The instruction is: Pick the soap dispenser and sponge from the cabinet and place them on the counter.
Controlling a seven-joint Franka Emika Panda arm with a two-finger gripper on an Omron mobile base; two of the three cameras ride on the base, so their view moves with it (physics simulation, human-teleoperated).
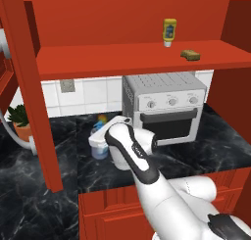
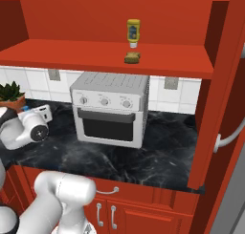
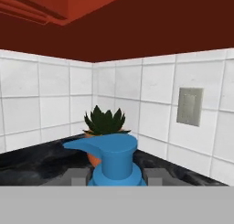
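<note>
Gripper (image 3: 115, 176) fingers close on the soap dispenser (image 3: 112, 160) just above the tabletop (image 1: 206, 151), we see from the hand view; we count one sponge (image 1: 190, 54) and one yellow bottle (image 1: 169, 32) on the cabinet (image 1: 132, 58) shelf

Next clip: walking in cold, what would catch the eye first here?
Probably the open red cabinet, its shelf carrying a yellow squeeze bottle with the sponge beside it. Below, a silver toaster oven stands on the black marble counter. Left of the oven the gripper is down by the counter, the soap dispenser with its blue pump between its fingers.
</note>
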